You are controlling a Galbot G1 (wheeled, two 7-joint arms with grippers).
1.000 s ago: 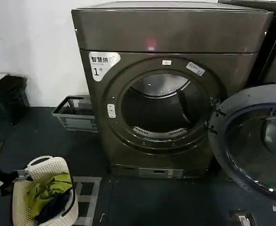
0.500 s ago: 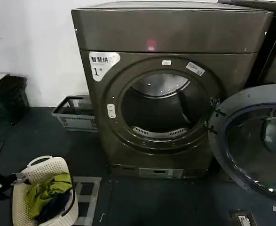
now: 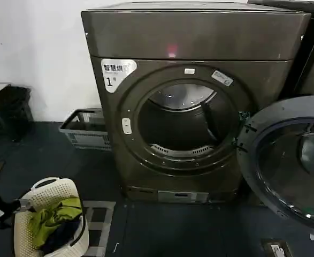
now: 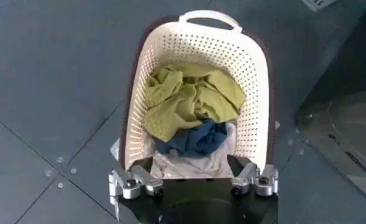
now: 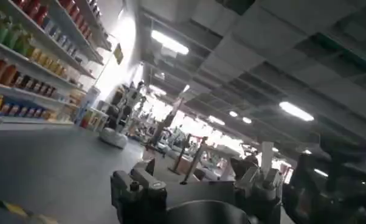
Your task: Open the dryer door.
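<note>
Head view, dryer: dark bronze front-loader (image 3: 194, 101) against a white wall, its round drum opening uncovered and the ribbed drum inside visible
Dryer door: dryer door (image 3: 288, 160) swung wide open on the machine's right side, hinged at the right edge of the opening; dark grey inner side and dark glass porthole face the camera, the far edge cut off by the frame
Second machine: another dark machine (image 3: 312, 53) stands just beside the dryer on the right, partly hidden behind the open door
Floor: dark floor (image 3: 50, 155); a grey slatted crate (image 3: 86, 130) lies beside the dryer's left flank near the wall
Laundry basket: white perforated laundry basket (image 3: 52, 219) on the floor at lower left, well apart from the dryer, holding green and blue clothes (image 4: 189, 109)
Left gripper: left gripper (image 4: 194, 181) low at the left edge of the head view, just beside the basket; in the left wrist view it hangs over the basket's near rim with fingers (image 4: 137, 181) spread wide, nothing between them
Right gripper: right gripper (image 5: 195, 182) points up and away toward a ceiling with light strips and stocked shelves; fingers (image 5: 137, 182) spread apart, holding nothing
</note>
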